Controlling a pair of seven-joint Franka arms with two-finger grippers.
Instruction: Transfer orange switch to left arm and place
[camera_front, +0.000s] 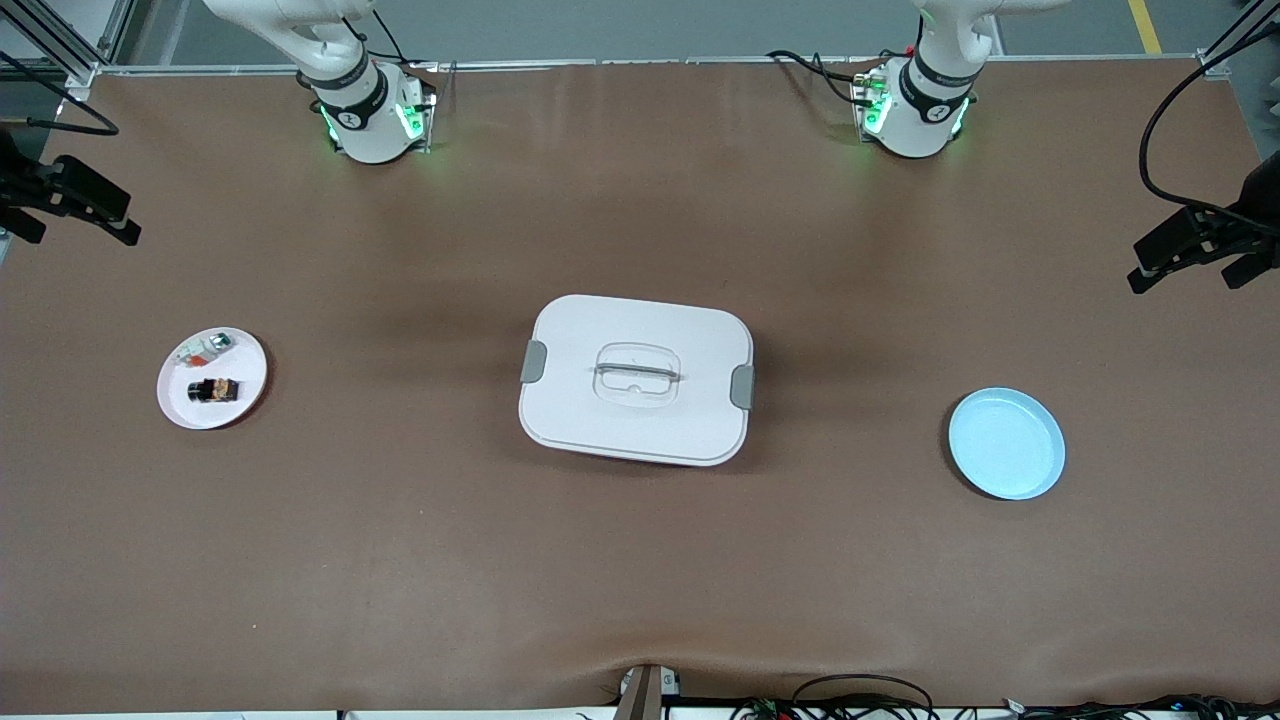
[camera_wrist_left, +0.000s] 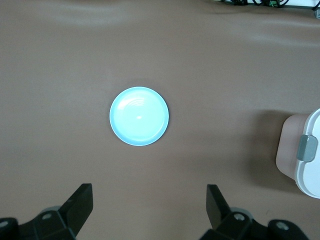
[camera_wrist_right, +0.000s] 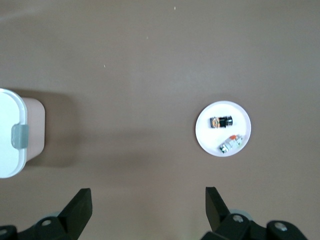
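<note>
The orange switch (camera_front: 213, 389) (camera_wrist_right: 221, 121), a tiny black cylinder with an orange band, lies on a small white plate (camera_front: 246, 368) (camera_wrist_right: 205, 133) toward the right arm's end of the table. The white lidded box (camera_front: 636, 378) (camera_wrist_left: 309, 170) (camera_wrist_right: 10, 150) stands at the table's middle. My right gripper (camera_wrist_right: 147, 192) hangs open and empty high over bare table between the box and that plate. My left gripper (camera_wrist_left: 149, 192) hangs open and empty high over the table beside a light blue plate (camera_front: 1006, 443) (camera_wrist_left: 139, 116). The arms' bases and both grippers show in the front view.
A small white part with red and green bits (camera_front: 205, 349) (camera_wrist_right: 231, 143) shares the white plate with the switch. The blue plate holds nothing. Black grippers reach in at both ends of the table. Cables (camera_front: 860, 700) lie along the front edge.
</note>
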